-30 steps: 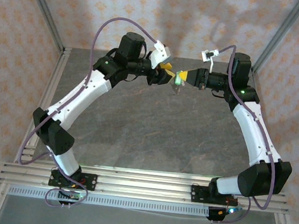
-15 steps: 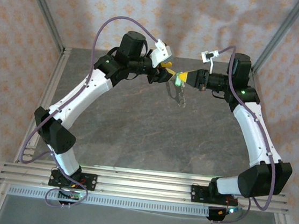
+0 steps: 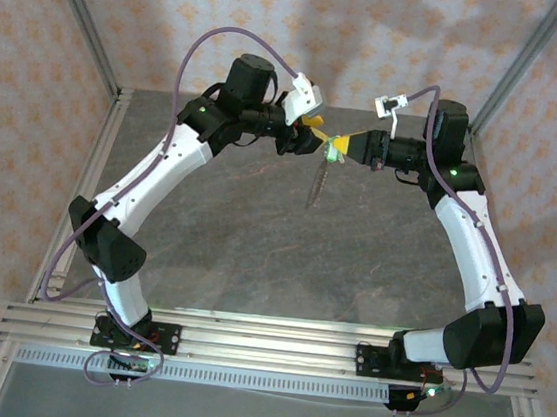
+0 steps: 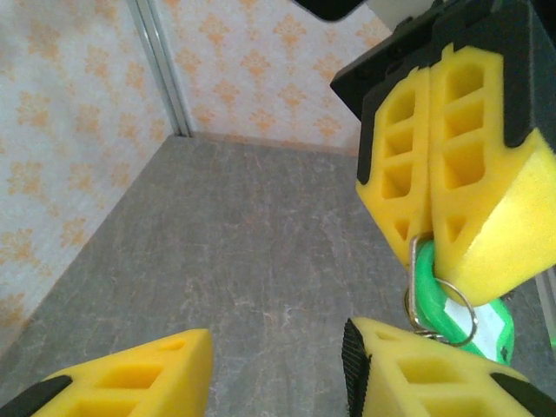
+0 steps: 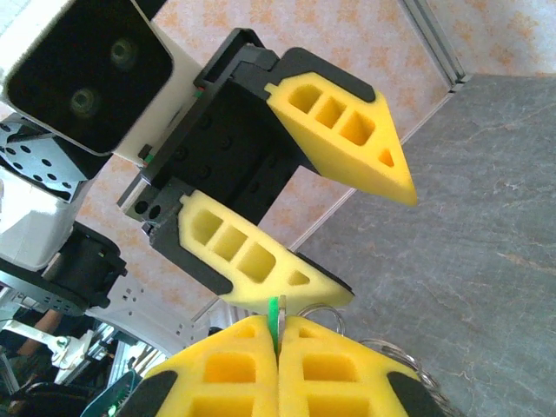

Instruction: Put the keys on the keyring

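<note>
My right gripper (image 3: 346, 145) hovers above the far middle of the table, shut on the keys (image 3: 333, 152), a green key tag with a white label. Up close, the green tag (image 5: 275, 311) is pinched edge-on between my right fingertips (image 5: 278, 326). The keyring (image 3: 318, 185) dangles below the tag as a thin brownish loop. A silvery wire ring (image 4: 445, 306) runs through the green tag (image 4: 430, 291). My left gripper (image 3: 318, 139) faces the right one, open, its fingertips (image 4: 278, 347) apart with nothing between them. Its right finger (image 4: 417, 369) sits just under the tag.
The grey stone-patterned table (image 3: 254, 246) lies below both arms. Aluminium posts (image 3: 79, 15) and patterned walls close off the back and sides. Rails (image 3: 263, 343) run along the near edge by the arm bases.
The dangling keyring has swung from the right to hang lower and to the left. My left gripper has barely moved. The right gripper stays put.
</note>
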You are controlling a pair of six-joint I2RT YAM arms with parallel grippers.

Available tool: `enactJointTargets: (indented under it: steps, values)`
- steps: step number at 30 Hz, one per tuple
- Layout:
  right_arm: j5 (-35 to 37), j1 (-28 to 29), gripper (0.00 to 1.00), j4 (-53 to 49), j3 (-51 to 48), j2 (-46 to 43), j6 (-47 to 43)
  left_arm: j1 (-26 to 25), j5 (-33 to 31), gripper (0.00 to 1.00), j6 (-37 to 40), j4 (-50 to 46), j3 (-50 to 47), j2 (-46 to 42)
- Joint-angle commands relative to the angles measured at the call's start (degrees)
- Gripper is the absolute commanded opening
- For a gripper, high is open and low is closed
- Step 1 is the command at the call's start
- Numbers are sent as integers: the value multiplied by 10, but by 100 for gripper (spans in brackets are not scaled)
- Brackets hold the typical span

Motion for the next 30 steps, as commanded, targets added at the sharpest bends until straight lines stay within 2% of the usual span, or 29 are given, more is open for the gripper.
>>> enactJointTargets:
  steps: [1,30]
  values:
    - [-18,-1,0,6,24,-17,-17,-3,39,44,17,-34,19,8]
    - [-13,-2,0,-31,37,-17,-45,-5,149,41,29,-86,2,-1]
